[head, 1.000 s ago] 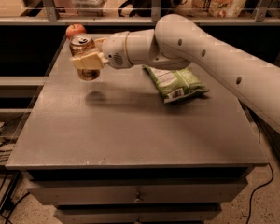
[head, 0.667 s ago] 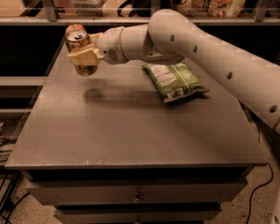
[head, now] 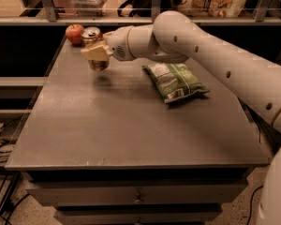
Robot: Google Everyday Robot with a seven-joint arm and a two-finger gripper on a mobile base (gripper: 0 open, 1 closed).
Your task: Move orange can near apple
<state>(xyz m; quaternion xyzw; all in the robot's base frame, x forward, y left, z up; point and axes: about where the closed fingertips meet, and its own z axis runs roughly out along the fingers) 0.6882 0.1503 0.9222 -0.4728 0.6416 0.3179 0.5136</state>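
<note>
Grey tabletop (head: 131, 130) bears apple (head: 74, 33) and green bag (head: 174, 81); gripper (head: 97, 54) clamps the orange can (head: 91, 35) above it, near the apple

Arm reaches left, end effector (head: 96, 54) clamping orange can (head: 91, 35) aloft.

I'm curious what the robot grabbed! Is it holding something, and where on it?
The gripper, near the apple, holds the orange can around its middle.

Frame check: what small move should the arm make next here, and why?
Probably lower straight down: the gripper holds the orange can off the table, its shadow below, and the apple sits just beside it at the far corner.
</note>
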